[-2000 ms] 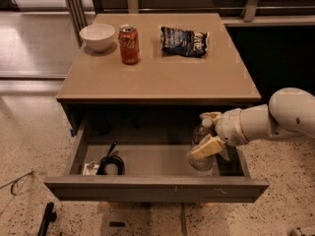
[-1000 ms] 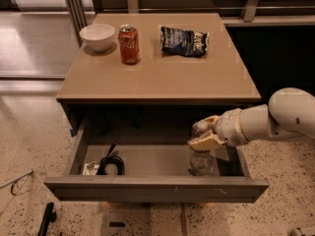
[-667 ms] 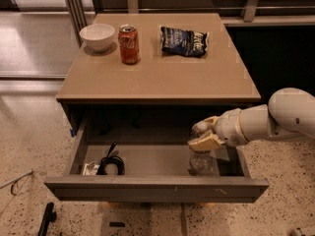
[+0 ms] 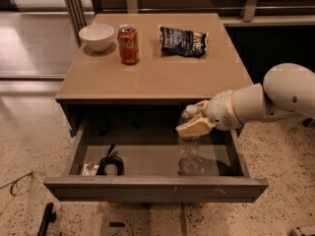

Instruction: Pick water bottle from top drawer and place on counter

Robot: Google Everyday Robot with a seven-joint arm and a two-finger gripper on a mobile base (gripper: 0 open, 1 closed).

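The top drawer [image 4: 157, 189] stands pulled open below the counter [image 4: 157, 75]. The water bottle [image 4: 188, 149], clear with a white cap, is upright at the right side of the drawer, its cap about level with the counter's front edge. My gripper [image 4: 197, 118] comes in from the right on the white arm and is shut on the bottle's upper part. One tan finger [image 4: 194, 128] crosses the bottle's front. The bottle's lower part is inside the drawer opening.
On the counter stand a white bowl [image 4: 97, 36], a red soda can [image 4: 129, 44] and a dark chip bag [image 4: 183, 41]. A black cable [image 4: 110, 163] and a small item lie in the drawer's left front corner. The counter's front half is bare.
My gripper has risen and shifted slightly left with the bottle in it. The bottle has come up from lower in the drawer.
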